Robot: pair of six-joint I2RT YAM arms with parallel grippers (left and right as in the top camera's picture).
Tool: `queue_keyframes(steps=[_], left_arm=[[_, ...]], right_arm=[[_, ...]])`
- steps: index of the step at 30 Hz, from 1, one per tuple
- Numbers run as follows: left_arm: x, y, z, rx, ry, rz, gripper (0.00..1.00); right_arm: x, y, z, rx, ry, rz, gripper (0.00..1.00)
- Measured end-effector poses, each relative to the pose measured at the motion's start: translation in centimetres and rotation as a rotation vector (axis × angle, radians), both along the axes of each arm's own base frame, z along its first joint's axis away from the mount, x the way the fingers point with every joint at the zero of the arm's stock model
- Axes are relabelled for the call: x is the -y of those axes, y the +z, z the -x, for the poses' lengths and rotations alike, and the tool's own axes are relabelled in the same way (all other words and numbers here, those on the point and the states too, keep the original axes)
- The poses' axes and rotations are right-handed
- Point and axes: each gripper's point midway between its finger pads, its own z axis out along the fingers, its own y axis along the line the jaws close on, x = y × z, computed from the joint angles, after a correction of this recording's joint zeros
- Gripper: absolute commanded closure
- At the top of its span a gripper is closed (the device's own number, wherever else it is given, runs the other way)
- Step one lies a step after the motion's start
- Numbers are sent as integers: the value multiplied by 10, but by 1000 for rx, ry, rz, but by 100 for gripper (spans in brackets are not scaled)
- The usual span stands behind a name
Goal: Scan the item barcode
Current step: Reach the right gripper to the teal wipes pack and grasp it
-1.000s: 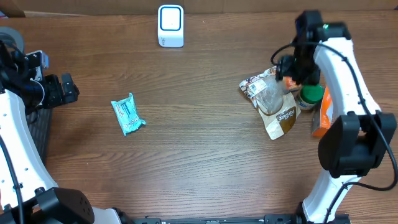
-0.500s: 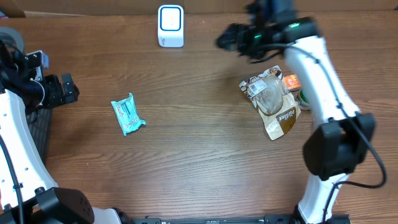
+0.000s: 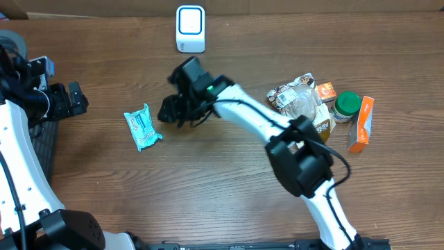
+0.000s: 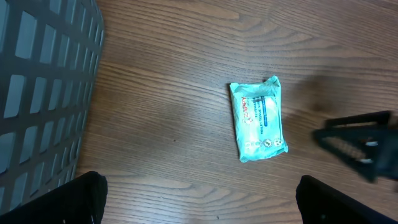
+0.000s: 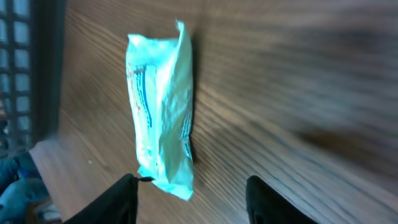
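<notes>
Hovering just beside a teal plastic-wrapped wipes packet (image 3: 143, 129), the right pincer (image 3: 168, 110) hangs over the middle-left of the brown wood-grain desk (image 3: 229, 194), its arm stretched well away from its own side. The wrist view shows the two fingers standing apart with nothing gripped, the near corner of the packet lying roughly between them; whether either finger touches the wrapper cannot be told. The packet lies flat on the desk, printed face up, unlifted. The left pincer (image 3: 76, 99) waits wide open and empty at the desk's left edge, near a dark slatted basket (image 4: 43, 81).

The small white barcode scanner with a blue-framed window (image 3: 190, 28) stands at the far edge, well apart from the packet. A brown foil pouch (image 3: 316, 132), a green-lidded jar (image 3: 347, 105) and an orange carton (image 3: 361, 123) sit clustered at the right.

By the look of it, the task is already under way, but this item is not yet grasped, and lifting it, carrying it to the scanner and presenting its barcode all remain to be done.
</notes>
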Motion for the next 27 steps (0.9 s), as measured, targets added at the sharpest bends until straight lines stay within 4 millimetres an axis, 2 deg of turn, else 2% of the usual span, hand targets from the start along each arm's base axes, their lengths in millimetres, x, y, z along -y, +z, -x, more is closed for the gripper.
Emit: queue_keyframes(steps=[3, 7, 11, 15, 19, 21, 22, 24, 25, 27], left_arm=[[0, 0, 0, 0, 0, 0, 0], [0, 0, 0, 0, 0, 0, 0], [0, 0, 0, 0, 0, 0, 0], [0, 0, 0, 0, 0, 0, 0], [0, 0, 0, 0, 0, 0, 0], [0, 0, 0, 0, 0, 0, 0], [0, 0, 0, 0, 0, 0, 0], [0, 0, 0, 0, 0, 0, 0], [0, 0, 0, 0, 0, 0, 0], [0, 0, 0, 0, 0, 0, 0]], right_arm=[[-14, -9, 6, 14, 25, -13, 49], [-29, -9, 7, 54, 46, -52, 49], [-39, -14, 8, 72, 59, -68, 48], [-44, -35, 14, 53, 73, -59, 49], [-48, -35, 16, 47, 90, -85, 51], [-48, -35, 17, 47, 94, -87, 63], [-48, -35, 18, 44, 93, -85, 77], [-50, -40, 22, 30, 99, -84, 92], [-51, -40, 23, 32, 106, -87, 96], [-54, -39, 27, 17, 114, -100, 96]])
